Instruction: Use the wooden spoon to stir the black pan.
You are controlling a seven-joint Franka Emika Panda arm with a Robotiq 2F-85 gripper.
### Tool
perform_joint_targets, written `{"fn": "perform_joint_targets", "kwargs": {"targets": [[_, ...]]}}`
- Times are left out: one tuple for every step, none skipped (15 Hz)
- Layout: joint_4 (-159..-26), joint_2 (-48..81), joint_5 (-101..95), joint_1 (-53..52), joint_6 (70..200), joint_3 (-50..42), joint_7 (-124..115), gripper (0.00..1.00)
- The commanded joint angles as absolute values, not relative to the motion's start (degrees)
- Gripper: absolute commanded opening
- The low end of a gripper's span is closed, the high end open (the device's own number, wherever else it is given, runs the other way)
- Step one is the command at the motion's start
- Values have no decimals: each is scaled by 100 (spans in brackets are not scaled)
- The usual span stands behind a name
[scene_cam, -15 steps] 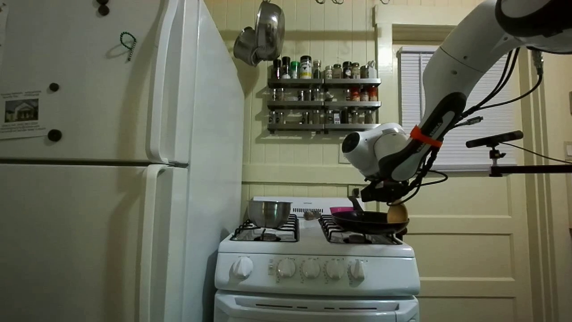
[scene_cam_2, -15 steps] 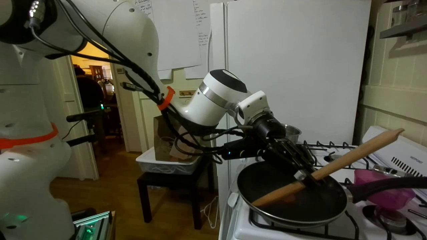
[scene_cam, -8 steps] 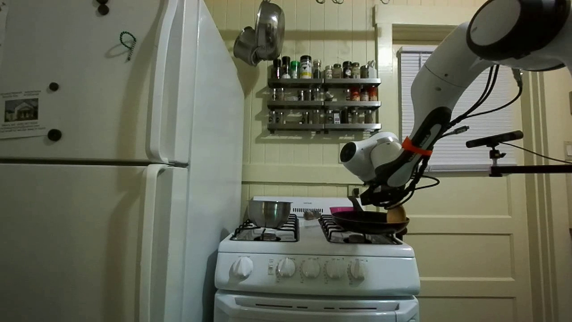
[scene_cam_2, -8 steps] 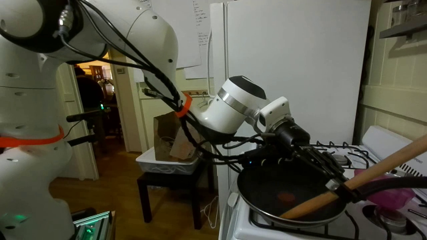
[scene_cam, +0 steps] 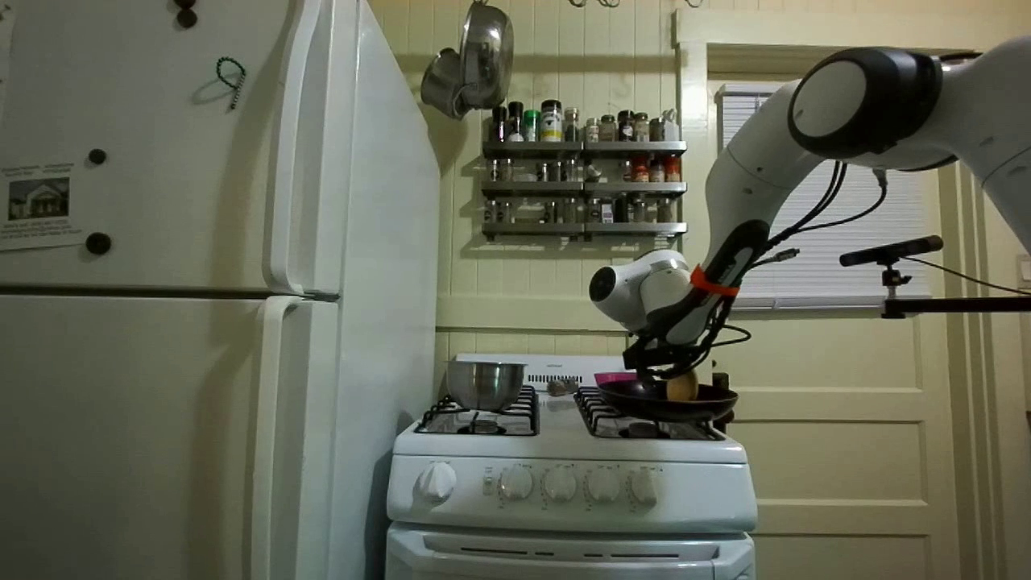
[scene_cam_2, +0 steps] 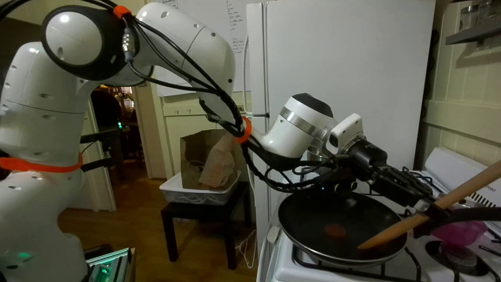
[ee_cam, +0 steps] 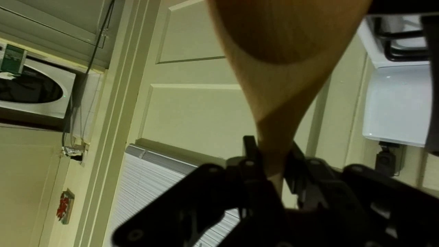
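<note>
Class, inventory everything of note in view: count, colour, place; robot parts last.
wooden spoon: 1, tan, in gripper, reaching into pan
pan: 1, black, on stove
pot: 1, silver, on stove
bowl: 1, pink, behind pan
stove: 1, white, beside fridge
knobs: 5, white, stove front
fridge: 1, white, beside stove
magnets: several, dark, on fridge
papers: several, white, fridge and background
hanging pots: 2+, silver, beside shelves
shelves: 6, grey, above stove
jars: many, mixed colours, shelves
blind: 1, white, on cream door
table: 1, black, under bin
bin: 1, whitish, on table
bag: 1, brown, in bin
arm: 1, white, over stove
gripper: 1, black, shut on wooden spoon
</note>
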State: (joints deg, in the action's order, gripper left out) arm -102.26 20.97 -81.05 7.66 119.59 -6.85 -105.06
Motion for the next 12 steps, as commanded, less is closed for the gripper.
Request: {"fn": "perform_joint_targets", "kwargs": {"targets": [[-9720, 2510, -8177, 671, 12050, -610, -10750, 5], [-9644, 2574, -8163, 637, 12056, -576, -10773, 5], [-9578, 2623, -8150, 606, 12076, -546, -10801, 5], [-9518, 2670, -8136, 573, 12082, -516, -10820, 5], [-9470, 2710, -8128, 540, 12091, -488, -10830, 5], [-9424, 2743, -8124, 504, 12104, -458, -10844, 5], [-9396, 2770, -8137, 468, 12104, -437, -10854, 5], [-9388, 2772, -8125, 440, 12125, -412, -10873, 5], [-9405, 2757, -8115, 415, 12153, -382, -10875, 5], [-9442, 2734, -8112, 391, 12169, -360, -10867, 5], [-9521, 2682, -8104, 366, 12209, -329, -10869, 5], [-9573, 2650, -8080, 347, 12227, -299, -10815, 5]]}}
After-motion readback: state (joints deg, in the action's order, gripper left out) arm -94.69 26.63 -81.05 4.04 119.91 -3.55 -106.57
